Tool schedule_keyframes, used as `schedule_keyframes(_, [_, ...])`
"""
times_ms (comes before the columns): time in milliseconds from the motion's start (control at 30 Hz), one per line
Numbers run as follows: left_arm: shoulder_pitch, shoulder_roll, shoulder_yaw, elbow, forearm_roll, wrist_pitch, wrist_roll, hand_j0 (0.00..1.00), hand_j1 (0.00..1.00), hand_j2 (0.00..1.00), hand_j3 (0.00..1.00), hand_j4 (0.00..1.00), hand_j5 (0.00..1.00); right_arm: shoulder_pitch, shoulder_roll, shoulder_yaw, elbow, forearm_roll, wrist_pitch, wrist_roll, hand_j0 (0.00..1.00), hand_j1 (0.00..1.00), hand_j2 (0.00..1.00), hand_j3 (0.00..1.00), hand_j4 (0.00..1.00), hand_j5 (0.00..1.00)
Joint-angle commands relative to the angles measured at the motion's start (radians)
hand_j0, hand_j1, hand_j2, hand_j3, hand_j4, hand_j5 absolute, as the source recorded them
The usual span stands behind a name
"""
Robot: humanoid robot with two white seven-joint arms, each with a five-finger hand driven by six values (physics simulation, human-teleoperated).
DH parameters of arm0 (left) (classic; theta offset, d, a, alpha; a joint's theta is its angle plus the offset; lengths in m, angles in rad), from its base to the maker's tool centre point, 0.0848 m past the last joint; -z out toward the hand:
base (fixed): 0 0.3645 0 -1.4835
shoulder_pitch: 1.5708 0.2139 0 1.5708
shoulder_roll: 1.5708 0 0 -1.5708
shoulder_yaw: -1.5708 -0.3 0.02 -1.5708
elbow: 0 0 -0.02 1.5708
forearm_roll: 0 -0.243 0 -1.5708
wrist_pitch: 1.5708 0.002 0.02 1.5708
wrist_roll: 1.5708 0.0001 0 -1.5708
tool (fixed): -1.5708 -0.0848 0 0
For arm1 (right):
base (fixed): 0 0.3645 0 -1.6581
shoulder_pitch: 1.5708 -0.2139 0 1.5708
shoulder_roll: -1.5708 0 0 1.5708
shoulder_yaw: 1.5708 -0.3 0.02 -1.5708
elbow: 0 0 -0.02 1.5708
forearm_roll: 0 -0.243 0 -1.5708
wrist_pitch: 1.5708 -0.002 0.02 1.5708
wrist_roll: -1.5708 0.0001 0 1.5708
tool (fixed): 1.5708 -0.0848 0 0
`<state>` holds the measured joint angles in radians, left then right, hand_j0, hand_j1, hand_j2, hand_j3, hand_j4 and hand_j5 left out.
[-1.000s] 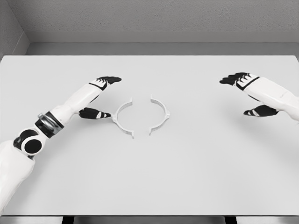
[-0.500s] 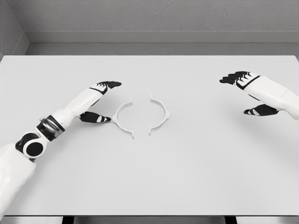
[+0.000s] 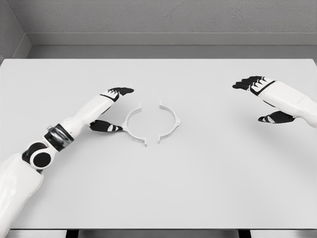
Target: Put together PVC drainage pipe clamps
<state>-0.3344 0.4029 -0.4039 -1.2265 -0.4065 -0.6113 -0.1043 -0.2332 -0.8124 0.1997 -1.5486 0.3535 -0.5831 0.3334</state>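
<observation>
While white table (image 3: 198, 188) stands before grey wall (image 3: 163, 20), left hand (image 3: 110, 109) spread wide, thumb touching left clamp half (image 3: 132, 130); right hand (image 3: 265, 101) open, empty.

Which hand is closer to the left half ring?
Left. The left hand sits right beside the left clamp half, thumb at its edge. The right hand hovers far off, beyond the right clamp half.

Left hand (image 3: 111, 109), fingers spread, touches the left clamp half (image 3: 132, 130); right clamp half (image 3: 170, 123) lies just beside
</observation>
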Motion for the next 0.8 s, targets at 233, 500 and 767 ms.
schedule_keyframes(233, [0.000, -0.019, 0.000, -0.002, 0.005, 0.000, 0.000, 1.00, 1.00, 1.00, 1.00, 1.00, 1.00, 0.000, -0.002, 0.000, 0.001, -0.007, 0.000, -0.001, 1.00, 1.00, 1.00, 1.00, 1.00, 1.00])
schedule_keyframes(500, [0.002, -0.029, 0.000, -0.007, 0.003, 0.000, 0.000, 1.00, 1.00, 1.00, 1.00, 1.00, 1.00, 0.000, -0.002, 0.000, 0.004, -0.007, 0.000, -0.001, 1.00, 1.00, 1.00, 1.00, 1.00, 1.00])
schedule_keyframes(767, [0.008, -0.039, -0.001, -0.010, 0.003, 0.000, 0.000, 1.00, 1.00, 1.00, 1.00, 1.00, 1.00, 0.003, -0.002, 0.000, 0.004, -0.007, 0.000, -0.001, 1.00, 1.00, 1.00, 1.00, 1.00, 1.00])
